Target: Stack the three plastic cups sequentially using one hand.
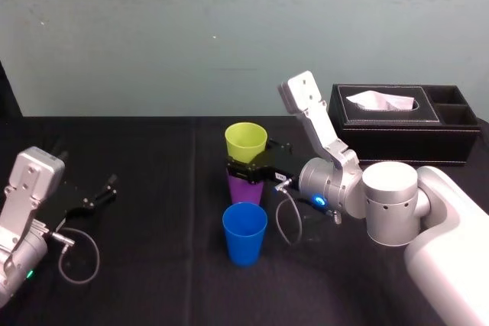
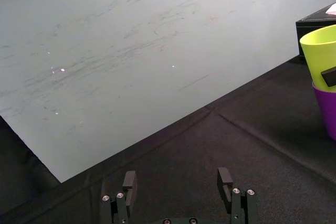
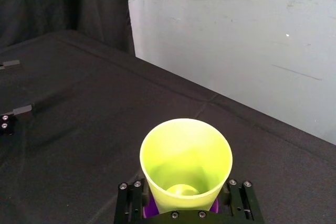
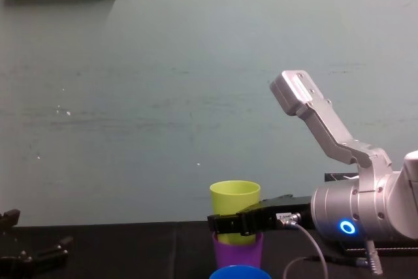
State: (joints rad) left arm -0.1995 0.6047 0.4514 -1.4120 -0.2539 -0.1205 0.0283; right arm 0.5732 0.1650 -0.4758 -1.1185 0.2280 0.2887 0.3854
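The yellow-green cup sits nested in the purple cup at the middle of the black table. My right gripper reaches in from the right and is opening around the yellow-green cup, with a finger on each side just above the purple rim. The blue cup stands upright on its own, just in front of the pair. My left gripper rests open at the far left, holding nothing. The left wrist view catches the yellow-green cup above the purple cup.
A black leather tissue box stands at the back right, behind my right arm. A loose grey cable loops on the cloth by the left arm. A pale wall rises right behind the table's far edge.
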